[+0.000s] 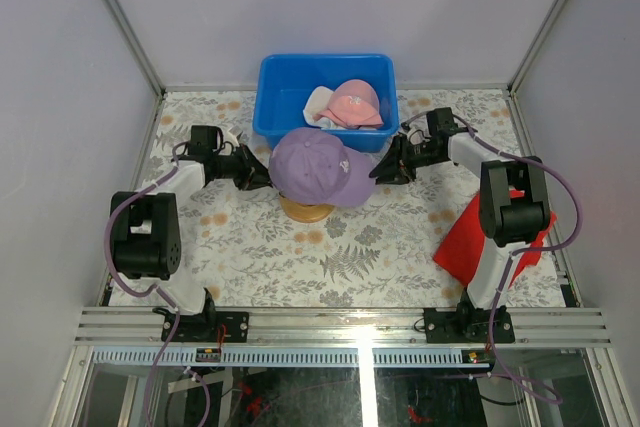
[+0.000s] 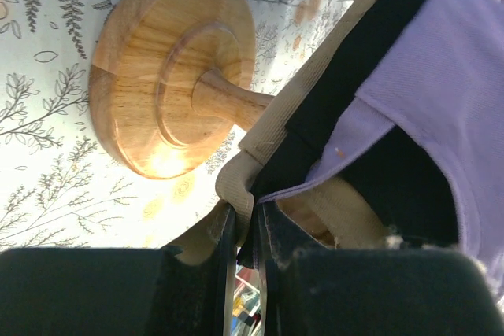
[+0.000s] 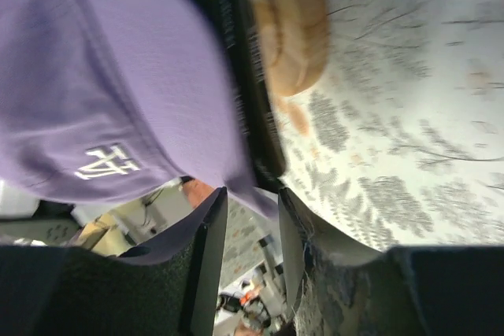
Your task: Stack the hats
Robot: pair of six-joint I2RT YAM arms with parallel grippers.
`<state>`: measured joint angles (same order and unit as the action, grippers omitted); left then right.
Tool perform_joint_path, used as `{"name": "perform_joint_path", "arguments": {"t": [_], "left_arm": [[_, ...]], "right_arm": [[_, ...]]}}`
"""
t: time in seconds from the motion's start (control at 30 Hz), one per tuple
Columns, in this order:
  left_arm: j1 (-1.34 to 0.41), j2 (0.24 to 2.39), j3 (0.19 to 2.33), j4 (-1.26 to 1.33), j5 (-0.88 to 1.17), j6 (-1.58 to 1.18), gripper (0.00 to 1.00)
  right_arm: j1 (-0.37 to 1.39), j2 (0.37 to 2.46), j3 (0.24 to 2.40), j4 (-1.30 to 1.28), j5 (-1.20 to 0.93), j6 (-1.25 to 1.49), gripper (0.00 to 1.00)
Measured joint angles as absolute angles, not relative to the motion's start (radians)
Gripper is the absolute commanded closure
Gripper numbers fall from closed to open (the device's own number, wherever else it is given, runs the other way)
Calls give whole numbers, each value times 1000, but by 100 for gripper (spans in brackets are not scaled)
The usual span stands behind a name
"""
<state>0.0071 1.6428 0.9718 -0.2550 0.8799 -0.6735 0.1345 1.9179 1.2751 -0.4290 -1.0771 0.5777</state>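
Note:
A lavender hat (image 1: 312,165) tops a stack on a wooden dome stand (image 1: 305,210) in mid-table. My left gripper (image 1: 262,172) is at the stack's left side. In the left wrist view it (image 2: 248,234) is shut on the rims of the tan hat (image 2: 307,92), the black hat (image 2: 354,68) and the lavender hat (image 2: 441,92). At the lavender brim stands my right gripper (image 1: 380,169). In its own view it (image 3: 252,210) is open, the brim tip (image 3: 260,198) lying loose between the jaws. A pink hat (image 1: 355,102) and a white hat (image 1: 320,105) lie in the blue bin (image 1: 270,107).
The stand's round wooden base (image 2: 169,84) rests on the leaf-patterned table cover. A flat red cloth (image 1: 470,242) lies by the right arm. The blue bin stands just behind the stack, against the back wall.

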Motion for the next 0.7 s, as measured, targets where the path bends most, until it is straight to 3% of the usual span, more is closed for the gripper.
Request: {"name": "perform_joint_path", "arguments": {"t": [0.3,0.47,0.7], "left_arm": [[7,1667,961,-265,872,-660,95],[7,1667,961,-265,870,-661,75],[29,1633,951,-257,850,-705,65]], "right_arm": [[76,1914,1383,-590,-870,484,57],[78,1897,1411,-617,-848,474,57],[78,1893,1436,-627,-846,471,57]]}}
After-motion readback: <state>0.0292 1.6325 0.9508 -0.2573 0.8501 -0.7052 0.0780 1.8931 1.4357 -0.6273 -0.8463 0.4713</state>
